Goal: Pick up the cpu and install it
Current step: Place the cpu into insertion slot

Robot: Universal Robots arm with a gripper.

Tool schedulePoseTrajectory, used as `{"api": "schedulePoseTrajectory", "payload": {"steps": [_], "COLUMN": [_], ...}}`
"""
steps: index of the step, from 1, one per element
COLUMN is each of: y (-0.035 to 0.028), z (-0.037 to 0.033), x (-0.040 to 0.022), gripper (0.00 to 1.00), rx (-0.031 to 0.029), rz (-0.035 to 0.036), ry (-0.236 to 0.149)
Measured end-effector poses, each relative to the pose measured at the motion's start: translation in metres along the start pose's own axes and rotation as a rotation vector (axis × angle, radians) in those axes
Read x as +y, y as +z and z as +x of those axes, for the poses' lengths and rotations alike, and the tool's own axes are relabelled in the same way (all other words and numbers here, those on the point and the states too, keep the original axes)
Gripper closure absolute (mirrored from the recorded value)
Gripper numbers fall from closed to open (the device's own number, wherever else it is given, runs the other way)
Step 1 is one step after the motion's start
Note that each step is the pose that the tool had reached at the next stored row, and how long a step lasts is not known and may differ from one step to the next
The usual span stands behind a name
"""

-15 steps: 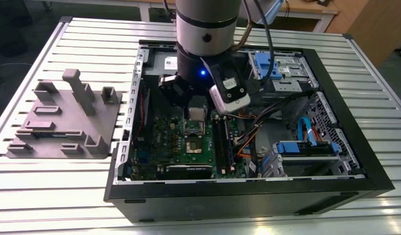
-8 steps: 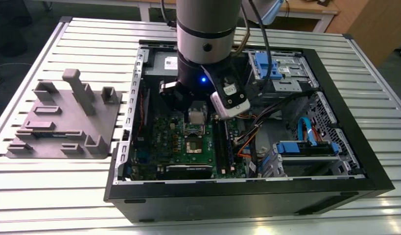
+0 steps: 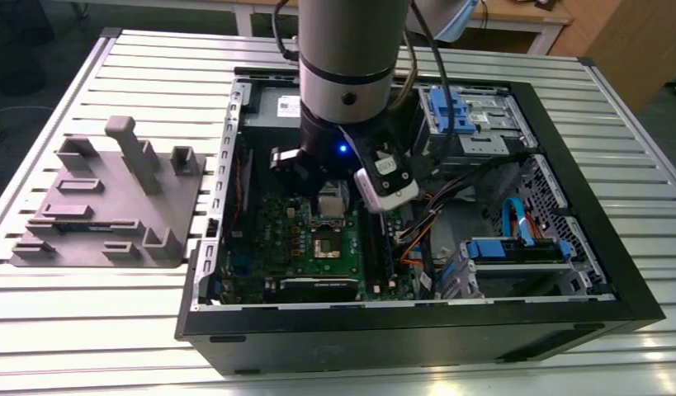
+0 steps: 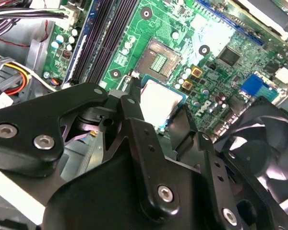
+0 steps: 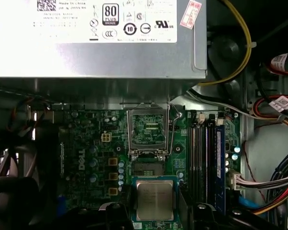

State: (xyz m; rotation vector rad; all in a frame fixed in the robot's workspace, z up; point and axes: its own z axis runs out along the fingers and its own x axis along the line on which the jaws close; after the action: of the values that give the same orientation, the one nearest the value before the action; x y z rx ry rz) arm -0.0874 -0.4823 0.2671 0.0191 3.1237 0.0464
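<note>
The hand (image 3: 331,205) hangs inside an open computer case, its two black fingers (image 4: 130,103) clamped on opposite edges of the cpu, as I see it from my remote station.

The slatted metal table (image 3: 84,330) carries everything. The black computer case (image 3: 426,334) lies on its side at the table's centre in the exterior view, its open face up. The grey arm (image 3: 349,58) comes down into the case from twelve o'clock. The grey power supply (image 5: 91,52), with its white label, sits along the case's twelve o'clock wall, past the board's far edge from the hand. A grey moulded fixture block (image 3: 106,206) rests on the table at nine o'clock of the case, well apart from the arm. The dark green motherboard (image 5: 86,143) lies on the case floor, directly beneath the hand. Drive bays with blue latches (image 3: 453,107) fill the case's two o'clock corner. A black fan (image 4: 266,143) sits just beside the hand in the second wrist view. The processor socket (image 5: 146,168) lies bare, its metal load plate (image 5: 148,132) swung up towards the power supply.

The cpu (image 5: 155,200), silvery top up, is held level above the board. In both wrist views it sits just beside the open socket, not seated in it.
</note>
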Motion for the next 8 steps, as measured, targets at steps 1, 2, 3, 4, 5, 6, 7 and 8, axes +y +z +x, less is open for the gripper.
{"api": "schedulePoseTrajectory", "payload": {"steps": [1,2,3,4,5,6,7,8], "y": [0.0018,0.0036,0.0054,0.0069,0.007,0.0071,0.0071,0.0074], "z": [-0.0004,-0.0008,-0.001,-0.001,-0.001,-0.001,-0.0011,-0.0011], "x": [-0.0004,-0.0006,-0.0007,-0.0007,-0.0007,-0.0007,-0.0007,-0.0007], "gripper": [0.53,0.53,0.53,0.53,0.53,0.53,0.53,0.53], "rx": [0.0,0.0,0.0,-0.0001,0.0,0.0,0.0,0.0], "rz": [0.0,0.0,-0.0001,-0.0007,-0.0006,-0.0006,-0.0005,-0.0006], "ry": [0.0,0.0,0.0,0.0,0.0,0.0,0.0,0.0]}}
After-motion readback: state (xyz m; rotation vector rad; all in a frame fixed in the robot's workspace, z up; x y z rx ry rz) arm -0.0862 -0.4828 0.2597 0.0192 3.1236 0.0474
